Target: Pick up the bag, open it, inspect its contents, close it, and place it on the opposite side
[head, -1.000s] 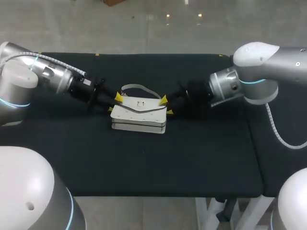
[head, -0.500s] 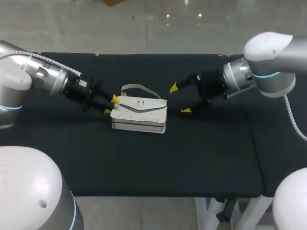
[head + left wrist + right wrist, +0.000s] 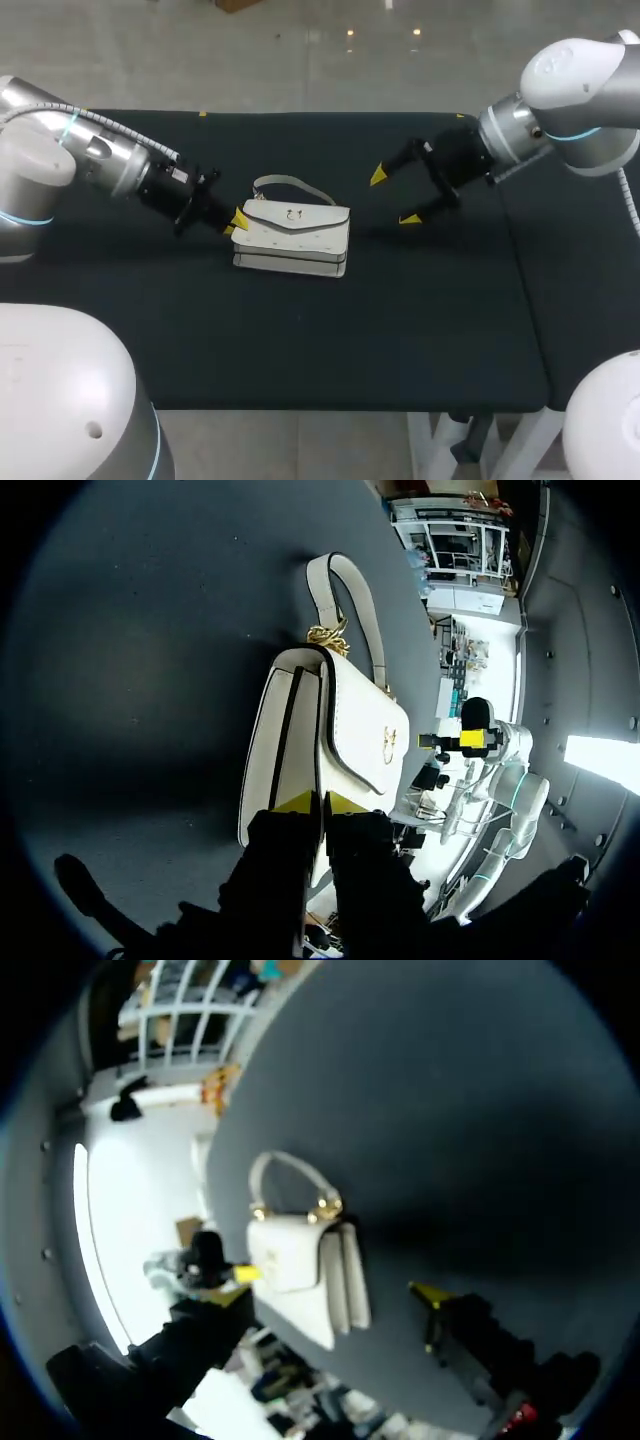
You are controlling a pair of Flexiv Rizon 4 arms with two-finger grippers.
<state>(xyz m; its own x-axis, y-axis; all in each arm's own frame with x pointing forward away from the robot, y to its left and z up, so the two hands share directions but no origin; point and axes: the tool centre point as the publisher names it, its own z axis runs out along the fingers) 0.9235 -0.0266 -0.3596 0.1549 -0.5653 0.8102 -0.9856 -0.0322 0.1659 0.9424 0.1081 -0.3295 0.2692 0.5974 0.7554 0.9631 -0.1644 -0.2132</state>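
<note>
Withdrawn from the white bag (image 3: 295, 235), the right pincer (image 3: 394, 197) now hangs wide open and empty over the black counter (image 3: 300, 340). The left pincer (image 3: 236, 221) has narrowed, nipping the bag's left end mid-counter.

A robotics lab or test cell, by every sign. Two grey-and-white jointed machines, the left arm (image 3: 60, 165) and the right arm (image 3: 570, 100), each ringed with a glowing blue band and reaching in over a work table (image 3: 300, 340) draped in plain black cloth. Ribbed cable hose (image 3: 120, 130) strung along the left arm. White metal frame legs (image 3: 432, 440) under the table; rounded white housings (image 3: 60, 400) in the near corners.
</note>
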